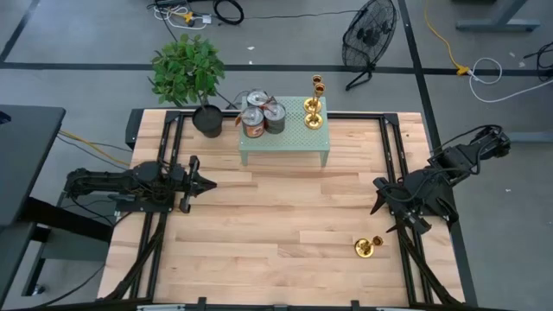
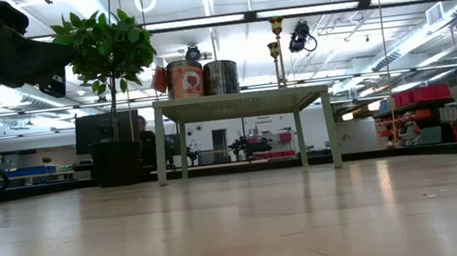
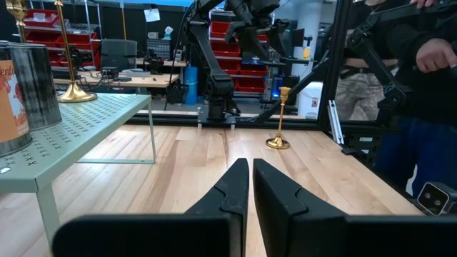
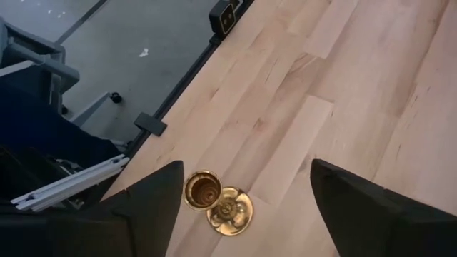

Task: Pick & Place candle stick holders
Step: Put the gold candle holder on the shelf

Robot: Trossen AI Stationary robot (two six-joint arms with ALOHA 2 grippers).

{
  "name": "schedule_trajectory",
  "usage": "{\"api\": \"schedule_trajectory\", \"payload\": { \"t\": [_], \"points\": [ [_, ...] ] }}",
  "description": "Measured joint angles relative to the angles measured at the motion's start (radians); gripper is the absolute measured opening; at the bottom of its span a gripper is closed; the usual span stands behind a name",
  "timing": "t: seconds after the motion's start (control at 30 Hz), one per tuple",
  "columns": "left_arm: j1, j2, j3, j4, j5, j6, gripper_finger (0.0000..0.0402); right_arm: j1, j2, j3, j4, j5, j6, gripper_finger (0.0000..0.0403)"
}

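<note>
At the table's left edge our left gripper waits, fingers pressed together. On the green shelf at the far edge, two candle stick holders stand beside the tins. Near the front right corner our right gripper hangs spread wide above the third holder; we should centre over its stem before closing.

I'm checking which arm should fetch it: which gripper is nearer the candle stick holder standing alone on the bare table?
Right. The right gripper hangs open just above the lone candle stick holder; the left gripper waits across the table.
</note>
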Motion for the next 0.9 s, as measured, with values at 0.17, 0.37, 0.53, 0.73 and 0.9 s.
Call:
{"api": "schedule_trajectory", "payload": {
  "t": [0.17, 0.37, 0.53, 0.73, 0.9],
  "points": [
    [0.0, 0.0, 0.0, 0.0, 0.0, 0.0, 0.003, 0.0, 0.0, 0.0, 0.0, 0.007, 0.0, 0.0306],
    [0.0, 0.0, 0.0, 0.0, 0.0, 0.0, 0.003, 0.0, 0.0, 0.0, 0.0, 0.007, 0.0, 0.0306],
    [0.0, 0.0, 0.0, 0.0, 0.0, 0.0, 0.003, 0.0, 0.007, 0.0, 0.0, 0.007, -0.001, 0.0306],
    [0.0, 0.0, 0.0, 0.0, 0.0, 0.0, 0.003, 0.0, 0.012, 0.0, 0.007, 0.007, -0.002, 0.0306],
    [0.0, 0.0, 0.0, 0.0, 0.0, 0.0, 0.003, 0.0, 0.012, 0.0, 0.008, 0.001, -0.003, 0.0306]
  ]
}}
